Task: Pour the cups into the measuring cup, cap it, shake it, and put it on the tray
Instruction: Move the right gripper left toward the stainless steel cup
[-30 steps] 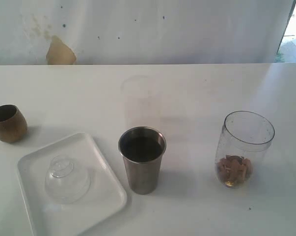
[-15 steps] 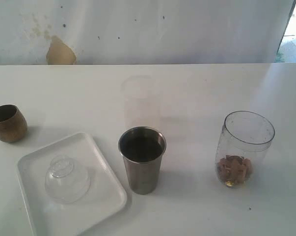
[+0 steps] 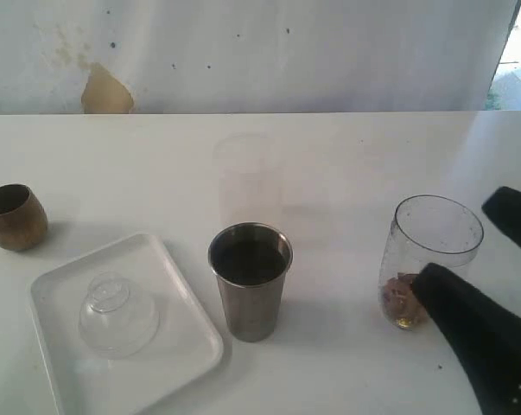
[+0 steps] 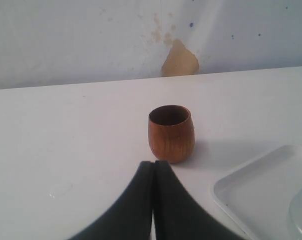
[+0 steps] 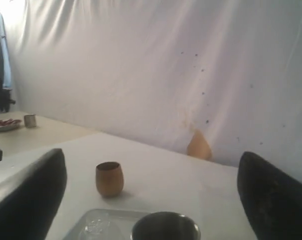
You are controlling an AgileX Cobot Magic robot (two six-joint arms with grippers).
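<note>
The brown wooden cup (image 3: pixel 14 216) stands at the far left, and the steel tumbler (image 3: pixel 250 278) stands upright in the middle. At the right, the clear measuring cup (image 3: pixel 430 259) holds brown bits at its bottom. My right gripper (image 3: pixel 459 242) is open. Both black fingers are high above the table, nearer the camera than the measuring cup. The left wrist view has my left gripper (image 4: pixel 154 165) shut and empty, just short of the wooden cup (image 4: pixel 171 132). The left gripper is out of the exterior view. The white tray (image 3: pixel 184 335) lies front left.
A clear dome lid (image 3: pixel 117 313) rests on the tray. A faint frosted cup (image 3: pixel 243 173) stands behind the steel tumbler. The right wrist view looks past the open fingers (image 5: pixel 30 192) to the tumbler's rim (image 5: pixel 165 227) and the wooden cup (image 5: pixel 109 178).
My right gripper has come into the exterior view from the lower right, open, high in front of the measuring cup. The cups, tray and lid have not moved.
</note>
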